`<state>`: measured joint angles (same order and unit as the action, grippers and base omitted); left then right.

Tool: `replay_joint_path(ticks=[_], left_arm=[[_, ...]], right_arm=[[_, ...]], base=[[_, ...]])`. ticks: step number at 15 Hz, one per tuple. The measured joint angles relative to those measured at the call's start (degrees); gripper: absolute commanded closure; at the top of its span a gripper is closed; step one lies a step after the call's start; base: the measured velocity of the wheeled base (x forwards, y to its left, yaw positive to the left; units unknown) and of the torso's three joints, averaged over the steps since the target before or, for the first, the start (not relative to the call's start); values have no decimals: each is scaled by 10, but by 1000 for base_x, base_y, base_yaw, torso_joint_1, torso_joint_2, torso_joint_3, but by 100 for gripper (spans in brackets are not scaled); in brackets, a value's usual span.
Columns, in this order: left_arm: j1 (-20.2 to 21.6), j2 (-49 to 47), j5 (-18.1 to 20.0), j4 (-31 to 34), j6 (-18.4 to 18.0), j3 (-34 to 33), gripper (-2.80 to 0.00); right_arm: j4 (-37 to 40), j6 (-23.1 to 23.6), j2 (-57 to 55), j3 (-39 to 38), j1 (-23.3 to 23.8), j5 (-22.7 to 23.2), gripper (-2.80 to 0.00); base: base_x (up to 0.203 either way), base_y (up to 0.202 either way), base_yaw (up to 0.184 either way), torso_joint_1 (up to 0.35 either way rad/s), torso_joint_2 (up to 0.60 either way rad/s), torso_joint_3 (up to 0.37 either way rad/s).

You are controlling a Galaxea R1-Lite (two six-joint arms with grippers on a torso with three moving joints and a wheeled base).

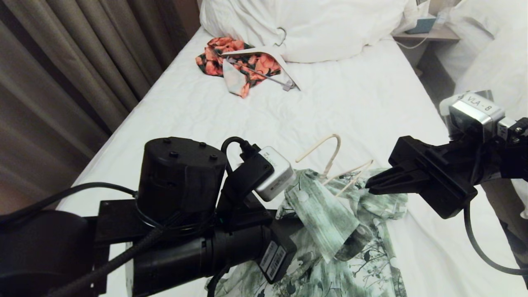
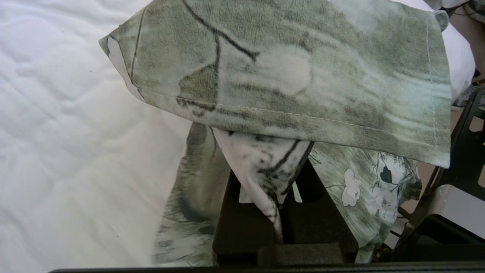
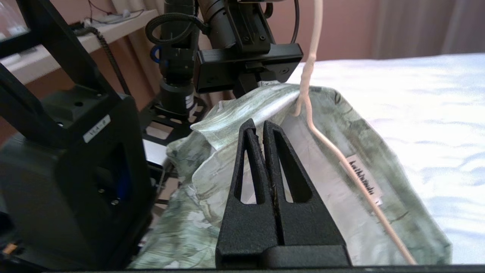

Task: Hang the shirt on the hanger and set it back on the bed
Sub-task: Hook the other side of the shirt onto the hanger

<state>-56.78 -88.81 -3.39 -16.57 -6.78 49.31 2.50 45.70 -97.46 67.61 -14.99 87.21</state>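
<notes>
Here, from the head camera: the shirt (image 1: 330, 231), green and white with a mottled print and dark leaf stems, lying rumpled on the near part of the bed (image 1: 231, 119), collar end bunched and lifted. The hanger (image 1: 330, 159), thin cream wire, poking out of the collar with its hook raised clear of the sheet. Left gripper (image 1: 291, 225) reaching in low from the near left, its tips buried under the fabric. Right gripper (image 1: 373, 183) coming in level from the right, tips just beside the shirt's shoulder and the hanger's arm. Farther up the bed, an orange floral garment (image 1: 235, 62) under a white hanger (image 1: 272, 62), near the duvet (image 1: 305, 24).

Next, from the left wrist: a fold of shirt (image 2: 288, 76) draped above, stitched hem showing; a twist of the same cloth pinched between the closed fingers (image 2: 242, 223) of the left gripper (image 2: 278, 227); white sheet (image 2: 68, 132) alongside.

Lastly, from the right wrist: right gripper (image 3: 261, 129) clenched with nothing between the tips, pointing at the open collar (image 3: 246, 113); hanger wire (image 3: 341, 159) running across the inner neck label, just beside the fingers, contact not discernible.
</notes>
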Motion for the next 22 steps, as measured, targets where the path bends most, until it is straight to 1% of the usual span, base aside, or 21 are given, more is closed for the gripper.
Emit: replay_joint_path(ticks=[1, 3, 5, 7, 8, 10, 13, 14, 15, 16, 19, 21, 22], left_arm=[[0, 0, 0, 0, 0, 0, 0], [0, 0, 0, 0, 0, 2, 0], [0, 3, 0, 0, 1, 6, 0], [0, 8, 0, 0, 4, 12, 0], [0, 13, 1, 0, 5, 15, 0], [0, 23, 2, 0, 7, 22, 0], [-13, 44, 2, 0, 18, 33, 0], [-20, 54, 2, 0, 23, 39, 0], [-26, 65, 2, 0, 30, 46, 0], [-30, 74, 2, 0, 38, 54, 0], [-35, 97, 3, 0, 51, 63, 0], [-36, 107, 4, -4, 61, 63, 0], [-36, 111, 6, -7, 67, 63, 0]], right_arm=[[-16, -2, 0, -2, 0, 0, -280], [-46, -15, 0, -10, 0, 0, -280], [-38, -35, 6, -12, 2, 0, -280], [-9, -75, 23, -12, 16, -1, -280], [6, -105, 36, -10, 29, -7, -280], [20, -178, 64, -7, 53, -44, -280], [18, -335, 104, -5, 85, -136, -280], [17, -380, 114, -6, 97, -167, -280], [17, -405, 120, -8, 109, -182, -280], [17, -411, 125, -11, 122, -186, 0], [21, -419, 136, -18, 140, -191, 0], [27, -458, 148, -17, 140, -213, 0], [29, -478, 153, -16, 131, -237, 0]], base=[[0, 0, 0, 0, 0, 0], [0, 0, 0, 0, 0, 0], [0, 0, 0, 0, 0, 0], [0, 0, 0, 0, 0, 0], [0, 0, 0, 0, 0, 0], [0, 0, 0, 0, 0, 0], [0, 0, 0, 0, 0, 0], [0, 0, 0, 0, 0, 0], [0, 0, 0, 0, 0, 0], [0, 0, 0, 0, 0, 0], [0, 0, 0, 0, 0, 0], [0, 0, 0, 0, 0, 0], [0, 0, 0, 0, 0, 0]])
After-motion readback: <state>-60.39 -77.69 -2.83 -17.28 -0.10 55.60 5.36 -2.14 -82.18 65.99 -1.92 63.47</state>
